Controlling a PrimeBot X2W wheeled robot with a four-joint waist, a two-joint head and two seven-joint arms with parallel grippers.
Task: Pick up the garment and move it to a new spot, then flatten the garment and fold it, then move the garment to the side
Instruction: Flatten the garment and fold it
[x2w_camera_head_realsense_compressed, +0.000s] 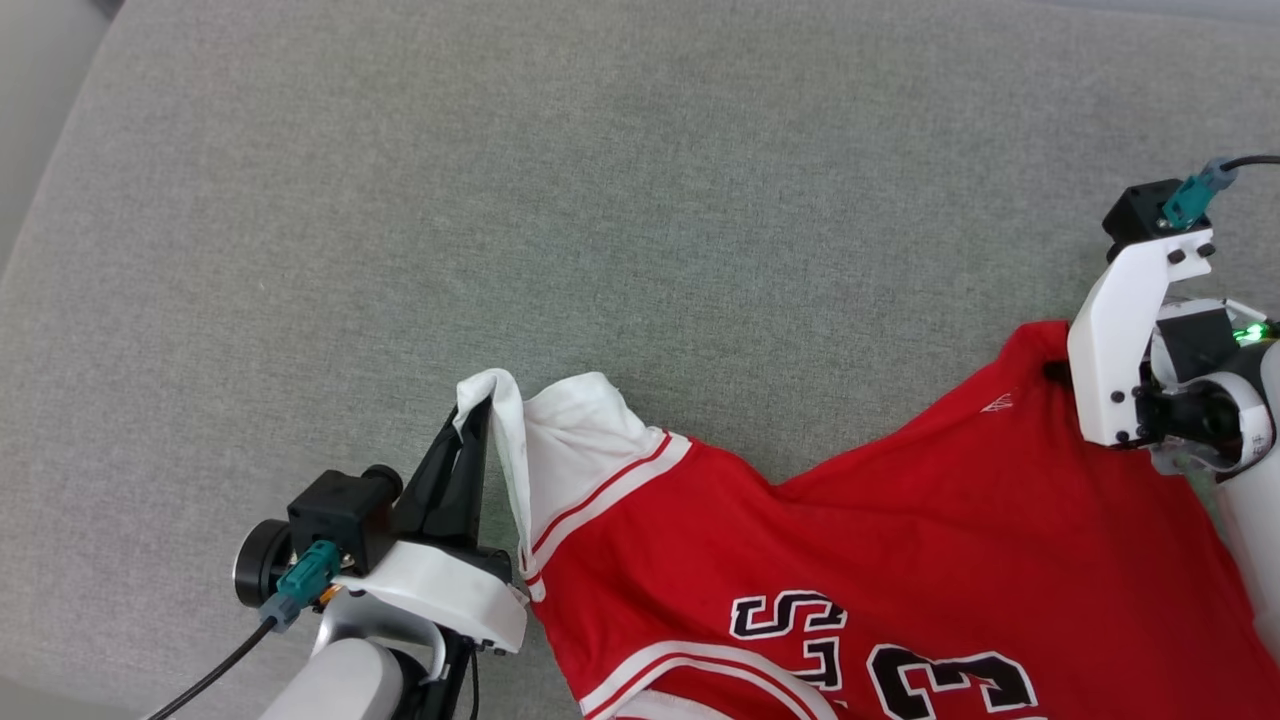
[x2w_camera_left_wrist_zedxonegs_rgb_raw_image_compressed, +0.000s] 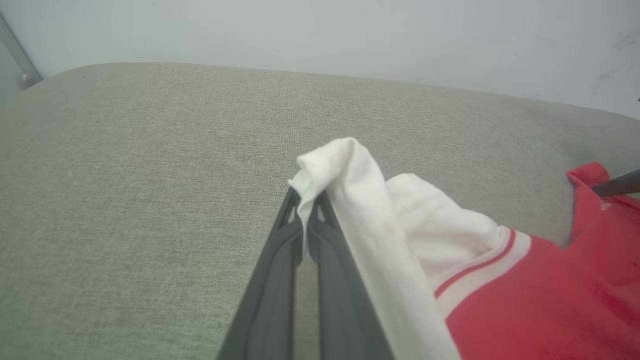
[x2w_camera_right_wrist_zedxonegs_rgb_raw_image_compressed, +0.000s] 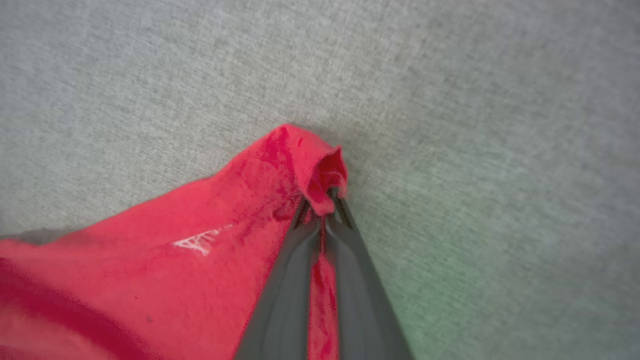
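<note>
A grey fabric cushion (x2w_camera_head_realsense_compressed: 600, 200) carries the red jersey (x2w_camera_head_realsense_compressed: 900, 540), which lies stretched along the near edge, toward the right side and well clear of the far edge. The left gripper (x2w_camera_left_wrist_zedxonegs_rgb_raw_image_compressed: 307, 200) has its jaws closed on the tip of the white sleeve (x2w_camera_head_realsense_compressed: 580, 430). The right gripper (x2w_camera_right_wrist_zedxonegs_rgb_raw_image_compressed: 322, 207) has its jaws pinched on a red corner.

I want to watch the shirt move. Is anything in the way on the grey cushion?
Nothing visible is. The left gripper pinches the white sleeve of the shirt, the right gripper pinches its red corner, and no other thing lies on the cushion beyond.
</note>
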